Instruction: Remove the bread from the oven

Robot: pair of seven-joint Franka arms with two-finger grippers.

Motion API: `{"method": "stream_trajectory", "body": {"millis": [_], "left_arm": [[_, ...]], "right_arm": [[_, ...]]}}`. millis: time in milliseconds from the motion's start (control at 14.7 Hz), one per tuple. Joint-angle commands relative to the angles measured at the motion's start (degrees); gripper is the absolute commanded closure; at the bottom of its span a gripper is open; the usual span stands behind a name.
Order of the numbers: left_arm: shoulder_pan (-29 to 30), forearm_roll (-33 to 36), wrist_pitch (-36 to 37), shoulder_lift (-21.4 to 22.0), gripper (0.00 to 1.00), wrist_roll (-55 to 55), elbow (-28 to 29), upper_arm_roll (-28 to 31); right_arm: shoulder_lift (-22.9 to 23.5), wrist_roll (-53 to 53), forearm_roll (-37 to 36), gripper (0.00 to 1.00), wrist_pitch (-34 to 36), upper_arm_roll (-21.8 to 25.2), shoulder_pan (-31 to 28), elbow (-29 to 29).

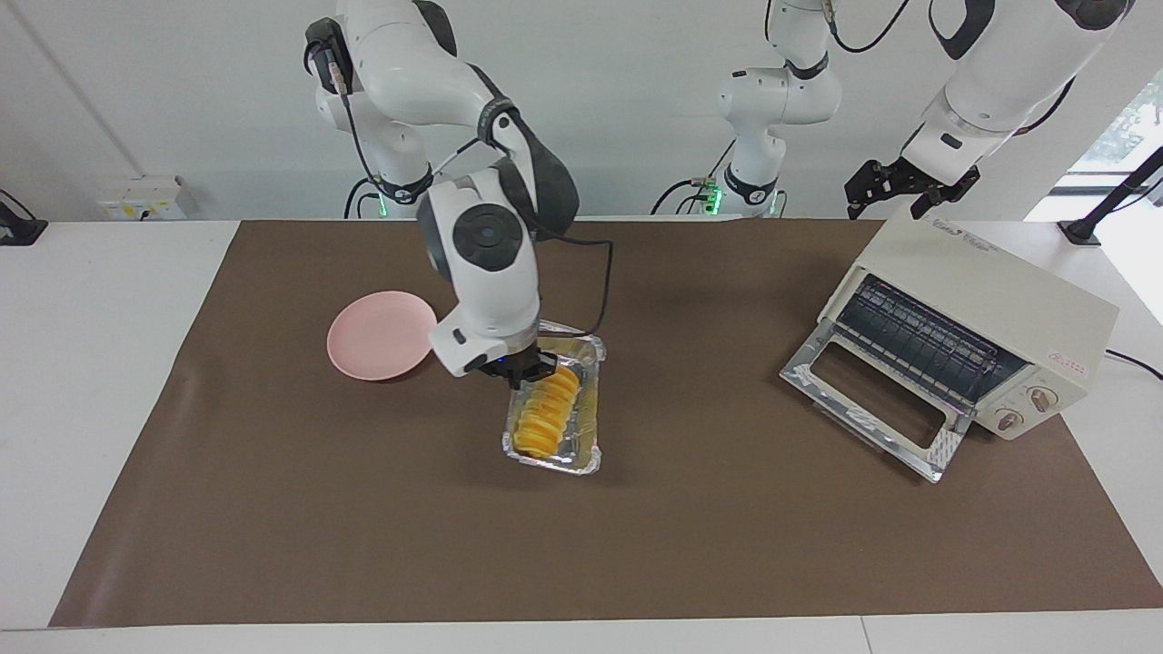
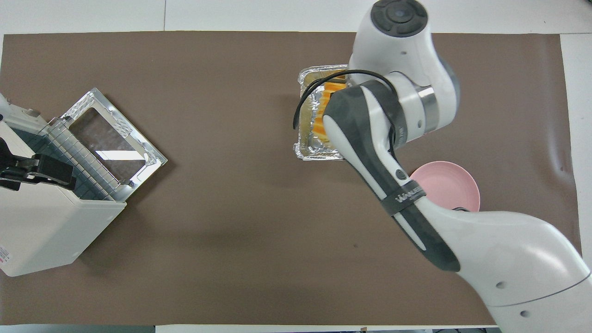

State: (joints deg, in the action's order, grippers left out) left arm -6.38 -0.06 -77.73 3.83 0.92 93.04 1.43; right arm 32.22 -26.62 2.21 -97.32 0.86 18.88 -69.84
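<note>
Robotics lab, staged tabletop. Bare white walls, white table (image 1: 109, 381) under a brown mat (image 1: 690, 527), several white robot arms (image 1: 772, 100) trailing cables, a camera stand clamped at the table edge. Toaster oven (image 1: 981, 318), pink plate and foil tray of bread the only kitchen touches.

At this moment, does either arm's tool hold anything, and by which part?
Cannot be told. The right tool is down at the bread's robot-side end in the foil tray. The left tool, over the oven, holds nothing.
</note>
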Motion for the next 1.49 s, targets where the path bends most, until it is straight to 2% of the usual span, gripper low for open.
{"method": "stream_trajectory", "body": {"millis": [0, 204, 543, 815, 1019, 1155, 1223, 1426], "left_arm": [[0.5, -0.4, -0.8, 1.2, 0.00, -0.3, 1.1, 0.0], [0.5, -0.4, -0.8, 1.2, 0.00, -0.3, 1.1, 0.0], [0.5, -0.4, -0.8, 1.2, 0.00, -0.3, 1.1, 0.0], [0.5, -0.4, -0.8, 1.2, 0.00, -0.3, 1.1, 0.0], [0.5, -0.4, -0.8, 1.2, 0.00, -0.3, 1.1, 0.0], [0.5, -0.4, -0.8, 1.2, 0.00, -0.3, 1.1, 0.0], [0.5, -0.4, -0.8, 1.2, 0.00, -0.3, 1.1, 0.0], [0.5, -0.4, -0.8, 1.2, 0.00, -0.3, 1.1, 0.0]], "right_arm": [[0.2, 11.0, 1.2, 1.00, -0.7, -0.5, -6.2, -0.1], [0.6, 21.9, 1.4, 1.00, -3.7, -0.5, -11.7, -0.9], [3.6, 31.2, 1.3, 1.00, -9.9, -0.4, -16.1, -2.1], [2.7, 33.3, 1.0, 1.00, -19.0, -0.3, -16.2, -10.7], [2.0, 34.7, 1.0, 1.00, -20.9, -0.1, -16.2, -13.0], [1.7, 34.9, 0.3, 0.18, -20.5, -0.1, -16.1, -13.3], [1.5, 35.3, 0.1, 0.00, -19.8, 0.0, -16.1, -13.2], [0.2, 36.4, -2.7, 0.00, -14.5, 0.0, -16.0, -12.5]]}}
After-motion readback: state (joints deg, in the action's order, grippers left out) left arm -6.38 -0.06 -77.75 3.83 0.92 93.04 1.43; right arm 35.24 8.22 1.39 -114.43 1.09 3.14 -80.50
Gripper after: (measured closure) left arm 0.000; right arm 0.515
